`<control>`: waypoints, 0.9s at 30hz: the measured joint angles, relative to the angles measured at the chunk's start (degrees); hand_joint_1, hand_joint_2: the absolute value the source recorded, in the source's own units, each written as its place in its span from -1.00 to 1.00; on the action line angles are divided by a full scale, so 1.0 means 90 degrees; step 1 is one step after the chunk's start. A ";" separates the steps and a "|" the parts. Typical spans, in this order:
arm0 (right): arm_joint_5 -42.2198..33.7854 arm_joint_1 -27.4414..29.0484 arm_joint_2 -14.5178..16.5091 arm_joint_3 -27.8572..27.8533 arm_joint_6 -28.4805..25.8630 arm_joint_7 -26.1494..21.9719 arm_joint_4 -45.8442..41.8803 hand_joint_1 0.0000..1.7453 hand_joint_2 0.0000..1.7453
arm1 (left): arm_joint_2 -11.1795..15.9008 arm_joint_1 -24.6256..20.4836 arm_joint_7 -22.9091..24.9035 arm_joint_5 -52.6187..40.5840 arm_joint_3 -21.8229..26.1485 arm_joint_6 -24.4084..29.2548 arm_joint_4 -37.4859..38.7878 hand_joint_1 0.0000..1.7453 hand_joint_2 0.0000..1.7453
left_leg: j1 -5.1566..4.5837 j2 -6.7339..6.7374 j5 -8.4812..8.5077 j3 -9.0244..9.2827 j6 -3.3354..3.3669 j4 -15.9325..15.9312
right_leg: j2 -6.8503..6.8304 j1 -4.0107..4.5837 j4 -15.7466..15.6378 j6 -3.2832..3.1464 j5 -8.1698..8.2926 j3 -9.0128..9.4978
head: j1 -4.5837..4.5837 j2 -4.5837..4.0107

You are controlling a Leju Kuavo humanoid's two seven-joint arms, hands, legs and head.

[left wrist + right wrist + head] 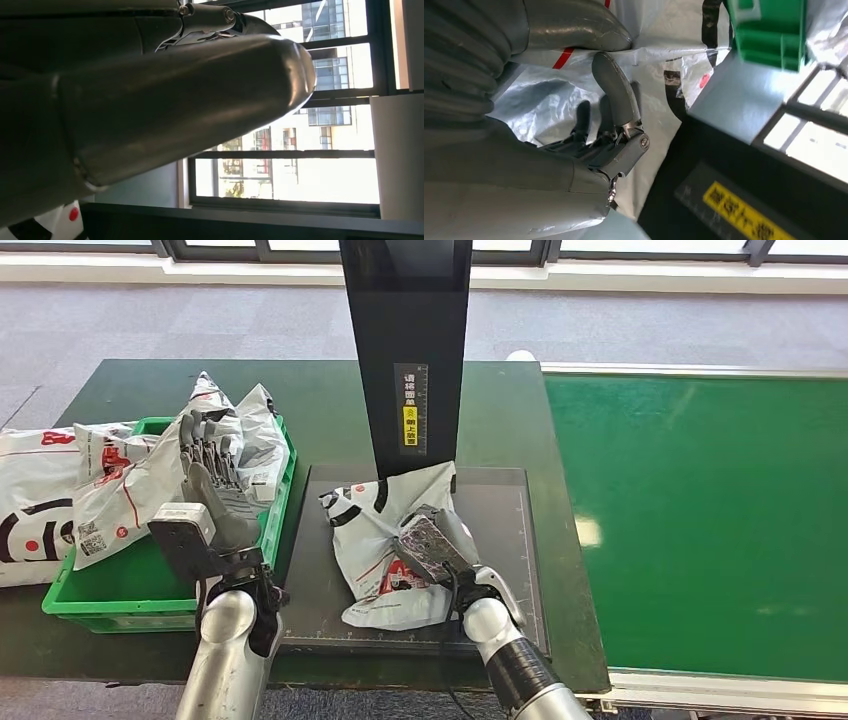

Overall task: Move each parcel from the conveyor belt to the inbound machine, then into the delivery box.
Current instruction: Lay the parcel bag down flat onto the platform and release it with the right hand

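Parcel [385, 540] was a crumpled glossy white poly mailer with black and red print, lying on the flat black platform [500, 530] of the inbound machine, at the foot of its black upright column [405, 350]. Long axis ran roughly near-to-far, far end against the column. Right hand [435, 545] rested on top of it, fingers [616, 95] pressed into the film; firm grasp: cannot tell. Left hand [210, 485] was raised, fingers straight and apart, holding nothing, over the green plastic crate [110, 590] of similar mailers. Matte green conveyor belt [700, 510] on the right
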 joint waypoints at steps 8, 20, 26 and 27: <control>0.0237 0.0390 -0.0185 -0.0021 -0.0212 -0.0075 -0.1059 -1.00 1.00 | 0.0013 0.0167 0.0052 0.0062 0.0009 -0.0590 -0.0159 -1.00 -1.00 | 0.0000 0.0006 -0.0003 -0.0001 0.0000 0.0000 | 0.0005 0.0000 -0.0002 0.0000 0.0000 -0.0005 | 0.0000 0.0000; 0.0048 0.0901 -0.0315 -0.0063 -0.0071 -0.0374 -0.2508 -1.00 1.00 | 0.0012 0.0231 0.0354 -0.0435 -0.0047 -0.1259 -0.0345 -1.00 -1.00 | 0.0000 0.0010 -0.0004 -0.0003 0.0000 0.0000 | 0.0009 0.0000 -0.0002 0.0000 0.0000 -0.0011 | 0.0000 0.0000; 0.0205 0.0988 -0.0319 -0.0150 -0.0057 -0.0294 -0.2846 -1.00 1.00 | 0.0002 0.0124 0.0369 -0.1491 -0.0367 -0.0673 -0.0180 -1.00 -1.00 | -0.0001 0.0010 -0.0003 -0.0003 0.0000 0.0001 | 0.0008 -0.0001 -0.0002 0.0002 0.0003 -0.0009 | 0.0000 0.0000; 0.0268 0.0988 -0.0319 -0.0163 -0.0074 -0.0258 -0.2866 -1.00 1.00 | 0.0005 0.0115 0.0391 -0.1585 -0.0427 -0.0664 -0.0143 -1.00 -1.00 | -0.0001 0.0011 -0.0003 -0.0003 0.0000 0.0001 | 0.0008 -0.0001 -0.0002 0.0003 0.0004 -0.0009 | 0.0000 0.0000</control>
